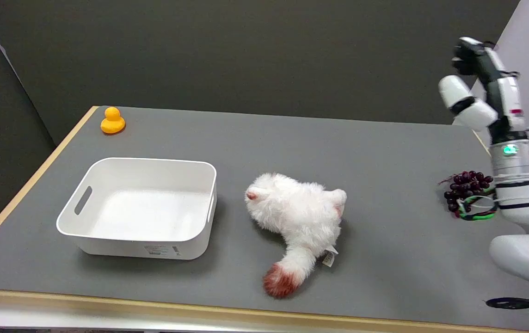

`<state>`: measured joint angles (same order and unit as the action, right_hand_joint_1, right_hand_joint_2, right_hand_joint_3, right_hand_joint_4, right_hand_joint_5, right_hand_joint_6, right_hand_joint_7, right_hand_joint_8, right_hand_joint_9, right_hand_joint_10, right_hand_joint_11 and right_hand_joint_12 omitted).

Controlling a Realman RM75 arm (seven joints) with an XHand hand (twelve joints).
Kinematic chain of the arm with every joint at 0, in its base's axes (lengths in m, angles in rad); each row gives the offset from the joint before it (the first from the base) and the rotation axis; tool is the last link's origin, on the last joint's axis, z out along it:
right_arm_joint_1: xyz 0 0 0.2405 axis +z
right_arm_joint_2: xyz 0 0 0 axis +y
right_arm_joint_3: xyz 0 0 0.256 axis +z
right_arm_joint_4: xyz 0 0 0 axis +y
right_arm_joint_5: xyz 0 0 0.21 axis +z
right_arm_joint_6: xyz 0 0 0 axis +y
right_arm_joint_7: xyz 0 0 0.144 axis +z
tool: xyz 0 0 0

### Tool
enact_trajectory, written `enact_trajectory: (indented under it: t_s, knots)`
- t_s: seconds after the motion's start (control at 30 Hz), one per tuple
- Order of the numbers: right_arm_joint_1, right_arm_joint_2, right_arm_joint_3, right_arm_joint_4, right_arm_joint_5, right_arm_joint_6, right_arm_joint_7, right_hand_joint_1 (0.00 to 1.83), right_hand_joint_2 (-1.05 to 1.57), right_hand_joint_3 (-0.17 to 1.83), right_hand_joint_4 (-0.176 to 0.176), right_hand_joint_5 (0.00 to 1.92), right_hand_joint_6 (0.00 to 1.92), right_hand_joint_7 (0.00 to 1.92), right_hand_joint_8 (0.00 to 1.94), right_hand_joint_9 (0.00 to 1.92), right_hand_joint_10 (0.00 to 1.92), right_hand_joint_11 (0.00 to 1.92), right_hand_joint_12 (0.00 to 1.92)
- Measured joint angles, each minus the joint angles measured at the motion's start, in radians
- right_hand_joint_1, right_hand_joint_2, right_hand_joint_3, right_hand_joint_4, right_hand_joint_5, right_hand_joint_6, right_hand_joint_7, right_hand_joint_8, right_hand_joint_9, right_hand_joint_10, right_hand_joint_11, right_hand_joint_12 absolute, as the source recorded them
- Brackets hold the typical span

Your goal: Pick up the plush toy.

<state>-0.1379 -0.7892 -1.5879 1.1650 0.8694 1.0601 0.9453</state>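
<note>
Plush toy (pixel 299 215) lies mid-table, right of the white bin (pixel 142 206); likely light, soft, squashy, best grasped around its body. Right hand (pixel 475 88) hangs raised far right, fingers loosely apart, holding nothing.

The plush toy (pixel 299 217) is all shaggy white fur, fluffy and matt, with a rusty-red tail tip and a small paper-looking tag. The bin (pixel 139 208) looks like smooth white plastic with a slight sheen. The surface (pixel 384 152) is flat matt grey with a wood-look edge. The duck (pixel 112 121) looks rubbery, and the grapes (pixel 465 185) glossy. The robot hand (pixel 470 88) has shiny white and black shells.
</note>
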Motion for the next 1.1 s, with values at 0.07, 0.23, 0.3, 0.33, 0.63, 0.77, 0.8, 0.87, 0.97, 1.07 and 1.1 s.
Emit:
enact_trajectory:
  t_s: [0.07, 0.23, 0.3, 0.33, 0.63, 0.77, 0.8, 0.87, 0.97, 1.07, 1.1]
  knots:
    - [0.000, -0.004, -0.011, 0.039, -0.041, -0.010, -0.029, 0.49, 0.68, 0.83, -0.053, 0.25, 0.47, 0.35, 0.44, 0.25, 0.91, 0.07, 1.28]
    - [-0.007, -0.016, -0.062, 0.140, -0.132, -0.044, -0.099, 0.40, 0.63, 0.92, -0.053, 0.25, 0.51, 0.35, 0.51, 0.29, 0.90, 0.08, 1.26]
    - [-0.015, -0.019, -0.086, 0.176, -0.161, -0.056, -0.120, 0.39, 0.63, 0.92, -0.054, 0.25, 0.51, 0.35, 0.51, 0.29, 0.90, 0.08, 1.26]
    - [-0.018, -0.021, -0.097, 0.192, -0.175, -0.062, -0.130, 0.39, 0.63, 0.92, -0.054, 0.25, 0.51, 0.36, 0.51, 0.29, 0.90, 0.08, 1.26]
    - [-0.057, -0.036, -0.189, 0.294, -0.291, -0.108, -0.220, 0.39, 0.64, 0.79, -0.063, 0.26, 0.49, 0.37, 0.46, 0.24, 0.93, 0.01, 1.24]
    - [-0.079, -0.042, -0.213, 0.319, -0.329, -0.139, -0.277, 0.31, 0.58, 0.89, -0.061, 0.24, 0.50, 0.32, 0.48, 0.22, 0.85, 0.00, 1.17]
    - [-0.084, -0.044, -0.217, 0.323, -0.336, -0.148, -0.288, 0.30, 0.58, 0.90, -0.064, 0.23, 0.49, 0.29, 0.46, 0.19, 0.82, 0.00, 1.16]
    - [-0.095, -0.048, -0.227, 0.333, -0.352, -0.169, -0.313, 0.30, 0.56, 0.90, -0.069, 0.20, 0.46, 0.21, 0.42, 0.09, 0.76, 0.00, 1.14]
    - [-0.108, -0.052, -0.238, 0.349, -0.373, -0.206, -0.345, 0.31, 0.54, 0.90, -0.071, 0.15, 0.44, 0.13, 0.38, 0.00, 0.69, 0.00, 1.12]
    - [-0.119, -0.056, -0.246, 0.365, -0.391, -0.250, -0.371, 0.36, 0.53, 0.89, -0.071, 0.11, 0.42, 0.07, 0.30, 0.00, 0.54, 0.00, 1.08]
    - [-0.121, -0.056, -0.248, 0.369, -0.395, -0.263, -0.378, 0.38, 0.53, 0.89, -0.073, 0.09, 0.41, 0.07, 0.26, 0.00, 0.48, 0.00, 1.05]
